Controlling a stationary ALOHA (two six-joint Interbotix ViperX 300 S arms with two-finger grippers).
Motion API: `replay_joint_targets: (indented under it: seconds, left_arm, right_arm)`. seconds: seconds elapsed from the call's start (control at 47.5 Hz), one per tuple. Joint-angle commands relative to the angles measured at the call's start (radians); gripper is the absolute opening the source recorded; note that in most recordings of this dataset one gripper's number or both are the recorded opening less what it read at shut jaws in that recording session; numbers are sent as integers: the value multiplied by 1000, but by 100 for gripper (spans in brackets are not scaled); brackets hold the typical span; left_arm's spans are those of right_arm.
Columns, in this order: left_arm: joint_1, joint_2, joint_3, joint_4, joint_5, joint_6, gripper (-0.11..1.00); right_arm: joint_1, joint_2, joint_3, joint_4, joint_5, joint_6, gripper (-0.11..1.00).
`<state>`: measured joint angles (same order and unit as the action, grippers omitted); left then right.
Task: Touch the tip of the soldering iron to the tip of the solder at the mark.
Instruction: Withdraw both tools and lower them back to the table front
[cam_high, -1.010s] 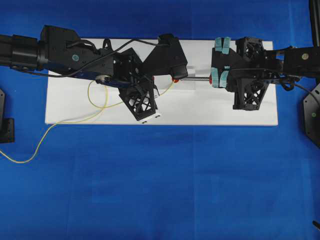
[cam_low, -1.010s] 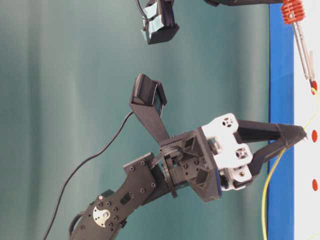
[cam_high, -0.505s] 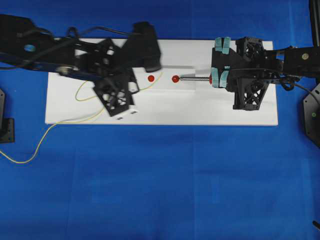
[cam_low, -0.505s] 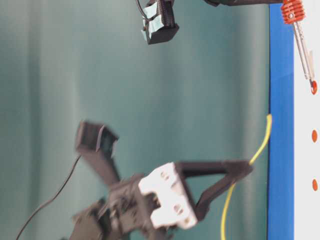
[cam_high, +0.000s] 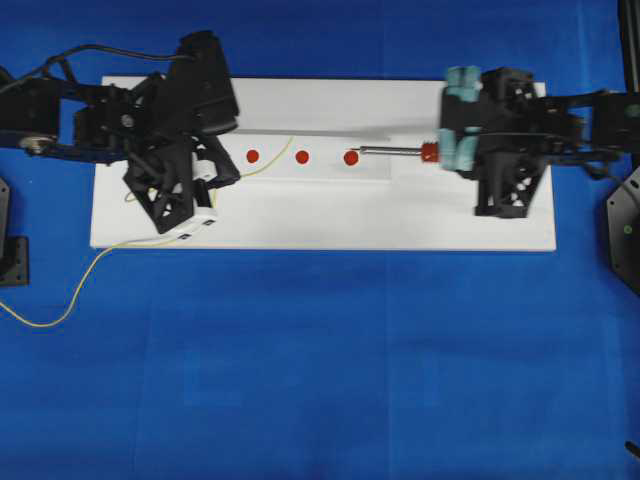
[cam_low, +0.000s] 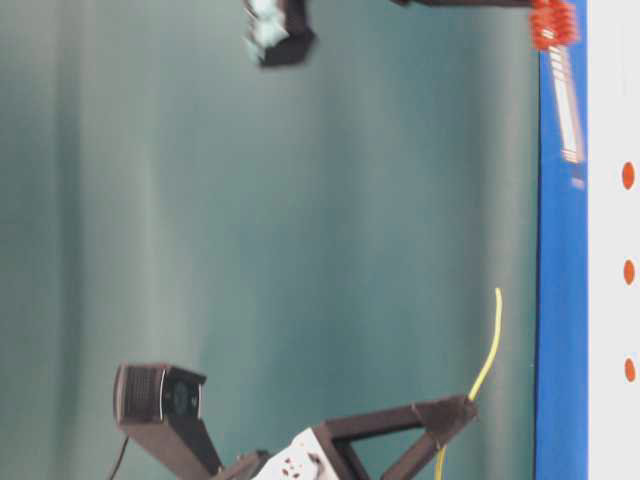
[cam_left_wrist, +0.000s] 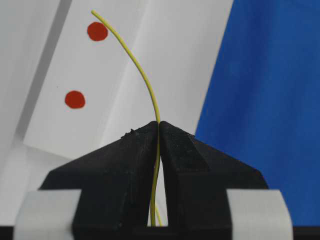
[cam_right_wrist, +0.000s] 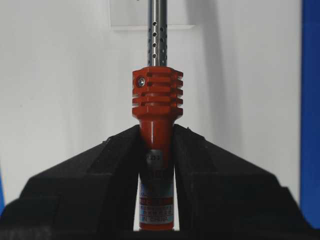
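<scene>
Showing a white board (cam_high: 330, 225) on a blue table from above, the overhead view has three red marks (cam_high: 302, 156) in a row near the board's centre. At nine o'clock, the left gripper (cam_left_wrist: 159, 125) is clamped on the solder (cam_left_wrist: 142, 75), a thin yellow wire whose free end arcs up and away from the jaws. At three o'clock, the right gripper (cam_right_wrist: 156, 137) is pinched tight around the red handle of the soldering iron (cam_right_wrist: 156, 105); the iron's shaft points toward nine o'clock, its tip at or just beside the rightmost mark (cam_high: 351, 157).

A likely risk: the solder stands lifted off the board and is springy, so when brought in it may wobble or bend past the iron's tip and miss the mark. The loose wire trailing off the board toward seven o'clock could also snag and drag the end off line.

Compared with a second ago, the left gripper has pulled away toward nine o'clock and risen, taking the solder end off the rightmost mark, so all three marks now show uncovered. The right gripper has shifted slightly toward three o'clock, and the iron appears to have lifted a little.
</scene>
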<state>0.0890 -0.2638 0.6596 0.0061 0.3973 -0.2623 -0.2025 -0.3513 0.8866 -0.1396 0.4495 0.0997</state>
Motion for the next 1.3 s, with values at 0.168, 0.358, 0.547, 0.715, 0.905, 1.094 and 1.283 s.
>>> replay_joint_targets:
  seconds: [0.168, 0.358, 0.547, 0.715, 0.905, 1.094, 1.283]
  left_arm:
    - [0, -61, 38, 2, -61, 0, 2]
    - [-2, -74, 54, 2, -69, 0, 2]
    - [-2, -84, 69, 2, -89, 2, 2]
    - [-38, -104, 89, -5, -133, -14, 2]
    - [-164, -110, 106, -5, -184, -146, 2]
    - [-322, -98, 120, -5, -224, -225, 2]
    - [-451, -32, 179, -3, -379, -236, 2]
  right_arm:
    - [-3, -259, 86, 2, -20, 9, 6]
    - [-3, -403, 143, 2, -9, 43, 6]
    - [-5, -390, 158, 3, -17, 52, 6]
    - [26, -382, 143, 41, -52, 94, 6]
    - [229, -383, 138, 98, -84, 132, 6]
    - [445, -362, 140, 101, -178, 181, 6]
    - [549, -224, 140, 101, -281, 215, 6]
